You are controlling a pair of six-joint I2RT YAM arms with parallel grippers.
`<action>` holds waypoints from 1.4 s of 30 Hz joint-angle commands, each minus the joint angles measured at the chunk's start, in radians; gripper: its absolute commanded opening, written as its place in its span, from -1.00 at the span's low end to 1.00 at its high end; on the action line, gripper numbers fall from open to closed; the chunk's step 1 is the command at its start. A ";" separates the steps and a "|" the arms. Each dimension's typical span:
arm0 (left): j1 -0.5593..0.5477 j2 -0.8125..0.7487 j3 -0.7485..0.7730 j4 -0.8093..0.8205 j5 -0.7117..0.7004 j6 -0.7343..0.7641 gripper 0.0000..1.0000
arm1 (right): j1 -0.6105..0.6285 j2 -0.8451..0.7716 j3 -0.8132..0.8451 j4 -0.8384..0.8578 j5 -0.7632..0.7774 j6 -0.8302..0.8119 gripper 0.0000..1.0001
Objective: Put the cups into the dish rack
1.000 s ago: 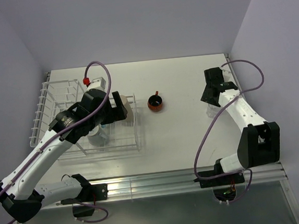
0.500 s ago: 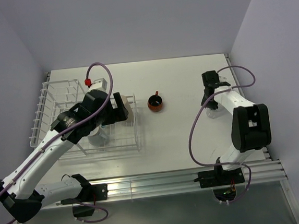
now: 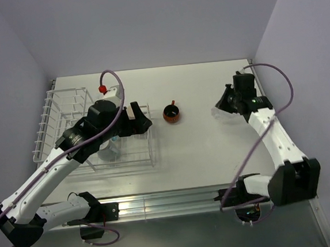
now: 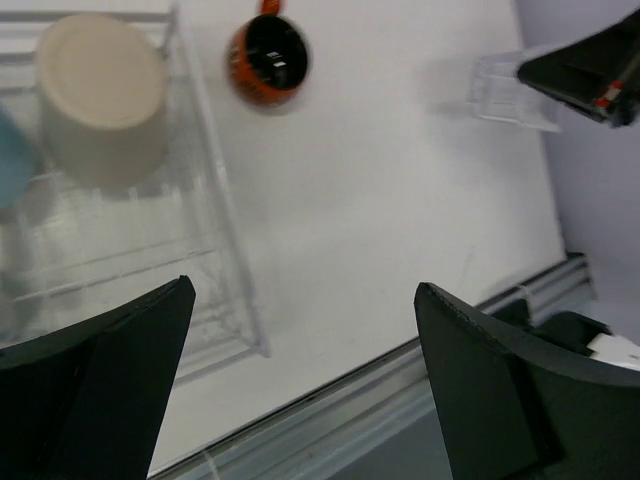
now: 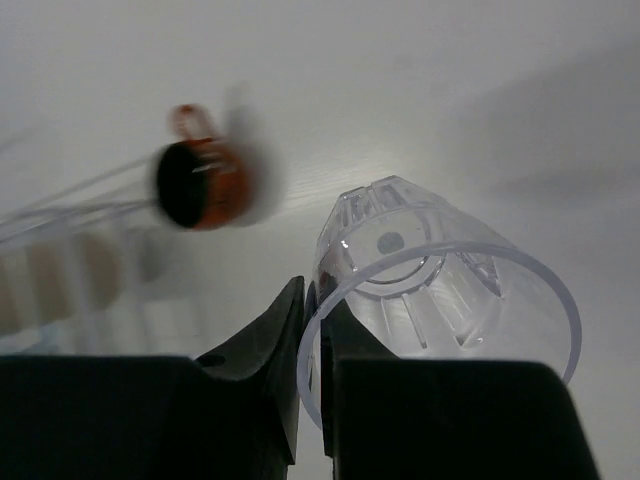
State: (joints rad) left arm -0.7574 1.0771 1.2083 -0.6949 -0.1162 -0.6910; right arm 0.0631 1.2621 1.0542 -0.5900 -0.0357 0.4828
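A small red-orange cup [image 3: 171, 113] [image 4: 270, 58] [image 5: 200, 180] stands on the table between the arms. The white wire dish rack [image 3: 65, 109] [image 4: 215, 200] sits at the left and holds a cream cup [image 4: 100, 95] bottom up and a light blue cup [image 4: 10, 160] beside it. My left gripper [image 3: 137, 121] [image 4: 303, 290] hovers open over the rack's right end with nothing between its fingers. At the right, my right gripper [image 3: 227, 103] [image 5: 308, 290] is shut on the rim of a clear plastic cup [image 3: 220, 111] [image 5: 440, 280] [image 4: 510, 92], which is tilted on its side.
Lilac walls close the table at the back and on both sides. A metal rail [image 3: 177, 200] runs along the near edge by the arm bases. Purple cables [image 3: 112, 76] loop off both arms.
The right arm swung round, its jaws closed on the clear cup's rim, and the cup now tilts. The left gripper shifted a little right over the rack's end.
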 commanded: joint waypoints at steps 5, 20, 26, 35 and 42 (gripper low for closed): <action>0.055 -0.078 -0.067 0.385 0.357 0.050 0.99 | 0.226 -0.256 -0.051 0.426 -0.567 0.310 -1.00; 0.125 -0.006 -0.124 0.644 0.668 0.062 0.98 | 0.446 -0.165 -0.215 1.295 -0.774 0.879 -1.00; 0.125 -0.020 -0.161 0.686 0.711 0.047 0.95 | 0.448 -0.096 -0.261 1.528 -0.799 1.028 -1.00; 0.125 -0.003 -0.156 0.603 0.632 0.105 0.94 | 0.460 -0.079 -0.280 1.670 -0.819 1.139 -1.00; 0.125 -0.002 -0.135 0.545 0.587 0.146 0.94 | 0.466 -0.083 -0.283 1.707 -0.826 1.162 -1.00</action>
State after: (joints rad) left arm -0.5972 1.0443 1.0607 -0.0967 0.4164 -0.5606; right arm 0.4694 1.2167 0.7437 0.8753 -0.7555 1.5486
